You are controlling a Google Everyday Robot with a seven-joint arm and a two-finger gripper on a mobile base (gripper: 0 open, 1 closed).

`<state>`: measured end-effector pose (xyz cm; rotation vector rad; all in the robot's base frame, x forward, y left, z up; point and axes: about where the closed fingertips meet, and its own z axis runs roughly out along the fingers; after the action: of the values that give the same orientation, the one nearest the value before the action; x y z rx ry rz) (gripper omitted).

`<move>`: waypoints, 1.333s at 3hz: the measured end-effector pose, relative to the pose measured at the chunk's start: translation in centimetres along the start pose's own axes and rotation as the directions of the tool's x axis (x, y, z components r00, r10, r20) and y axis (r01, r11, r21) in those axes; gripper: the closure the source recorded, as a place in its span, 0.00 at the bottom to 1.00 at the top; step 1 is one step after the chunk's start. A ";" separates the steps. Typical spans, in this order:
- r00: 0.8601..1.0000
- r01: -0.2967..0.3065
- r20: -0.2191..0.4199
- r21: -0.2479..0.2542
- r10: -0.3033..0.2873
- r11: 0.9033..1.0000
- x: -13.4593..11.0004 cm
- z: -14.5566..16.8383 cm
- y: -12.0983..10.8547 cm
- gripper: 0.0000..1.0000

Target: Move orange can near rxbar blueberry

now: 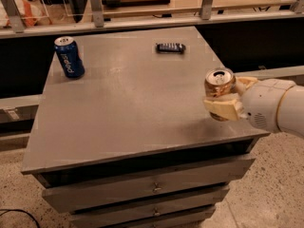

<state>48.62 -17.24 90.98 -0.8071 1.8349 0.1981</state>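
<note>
Camera view: gripper (231, 97) grasps orange can (219, 83) opposite Pepsi (70, 58).

Matt cream plastic gripper (224, 100), at the right edge of the dull, smooth grey table (133, 118), clasps the shiny metal orange can (219, 81); the Pepsi can (69, 57) is glossy
</note>
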 end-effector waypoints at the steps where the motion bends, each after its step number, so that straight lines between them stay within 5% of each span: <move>1: 0.997 -0.079 0.026 0.116 0.077 0.990 1.3 -0.8 -3.6 1.00; 2: 0.973 -0.218 0.110 0.167 0.201 0.962 2.0 1.3 -6.3 1.00; 3: 0.973 -0.217 0.110 0.167 0.201 0.962 2.0 1.3 -6.3 1.00; 4: 0.969 -0.236 0.124 0.195 0.215 0.952 1.7 1.7 -6.9 1.00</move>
<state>53.77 -22.38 90.44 -0.4326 1.8141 0.1852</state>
